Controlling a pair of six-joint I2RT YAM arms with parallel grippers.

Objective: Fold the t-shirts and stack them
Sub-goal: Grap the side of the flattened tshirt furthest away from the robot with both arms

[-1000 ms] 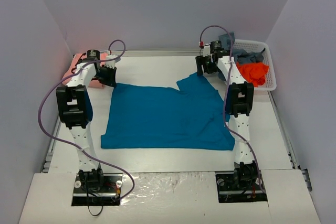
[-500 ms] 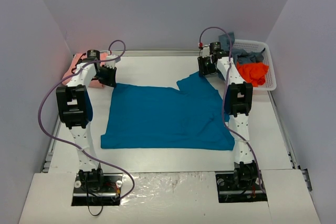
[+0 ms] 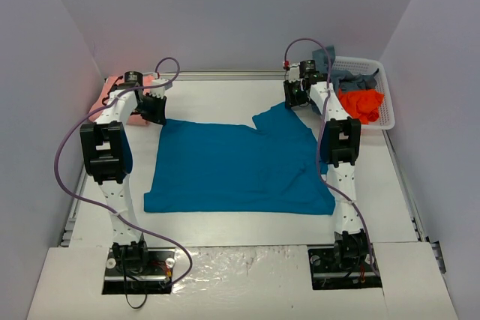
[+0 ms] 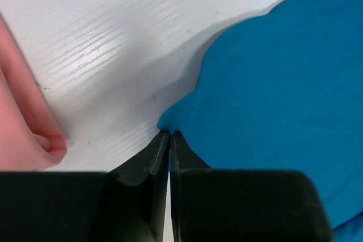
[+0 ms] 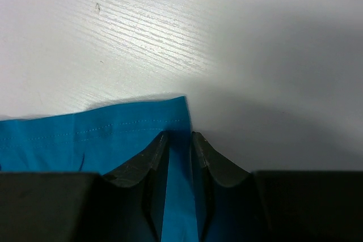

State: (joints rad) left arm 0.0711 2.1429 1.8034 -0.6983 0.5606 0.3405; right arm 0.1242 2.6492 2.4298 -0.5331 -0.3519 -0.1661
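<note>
A teal-blue t-shirt lies spread flat in the middle of the table. My left gripper is at its far left corner, shut on the cloth's tip. My right gripper is at the shirt's far right corner. Its jaws straddle the hemmed corner of the teal cloth, with a narrow gap left between them and cloth showing in it. A folded salmon-pink t-shirt lies at the far left, beside the left gripper.
A white lattice basket stands at the far right and holds a bright orange t-shirt and a grey-blue one. Grey walls close in the table on three sides. Both arm bases sit at the near edge.
The right gripper's jaws have narrowed around the shirt's far right corner. The left arm and the shirt have not moved.
</note>
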